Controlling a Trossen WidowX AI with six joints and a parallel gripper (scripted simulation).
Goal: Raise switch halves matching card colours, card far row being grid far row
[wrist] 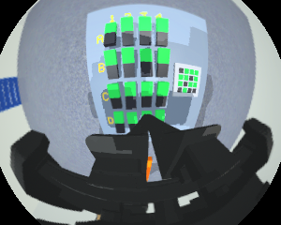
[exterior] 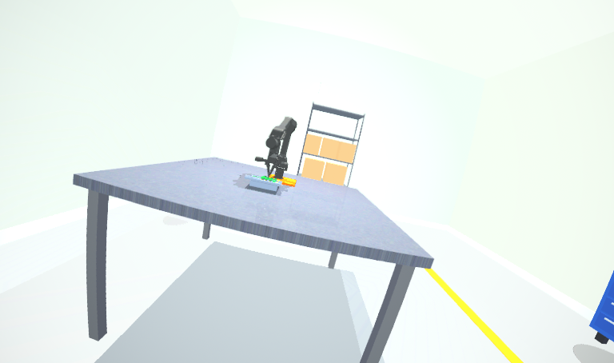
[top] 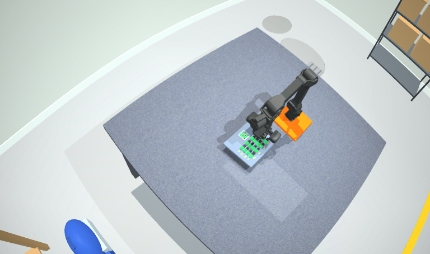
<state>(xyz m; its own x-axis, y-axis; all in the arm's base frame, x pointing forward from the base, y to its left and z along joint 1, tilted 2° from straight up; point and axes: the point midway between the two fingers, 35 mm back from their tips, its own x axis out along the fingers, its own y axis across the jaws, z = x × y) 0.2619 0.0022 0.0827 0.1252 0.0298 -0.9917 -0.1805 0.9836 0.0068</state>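
The blue panel point(top: 233, 142) point(exterior: 264, 185) point(wrist: 95, 58) carries a four-by-four grid of green and dark switches, rows A to D. Switch A1 point(wrist: 110, 38) and switch B3 point(wrist: 146, 68) have blacker near halves than their neighbours and look raised at the near end. Switches A2 point(wrist: 127, 24) and B2 point(wrist: 127, 55) look raised at the green end. The small card point(top: 243, 135) point(wrist: 187, 80) shows dark at its far-left square, mostly green elsewhere. My gripper point(top: 263, 136) point(exterior: 270, 174) point(wrist: 146, 116) is shut and empty, low over near row D, partly hiding it. Contact is unclear.
The arm's orange base plate point(top: 303, 121) point(exterior: 289, 182) lies just behind the panel on the grey-blue table point(top: 177, 112) point(exterior: 181, 189). A shelf with cardboard boxes point(top: 403, 32) point(exterior: 335, 149) stands off the table.
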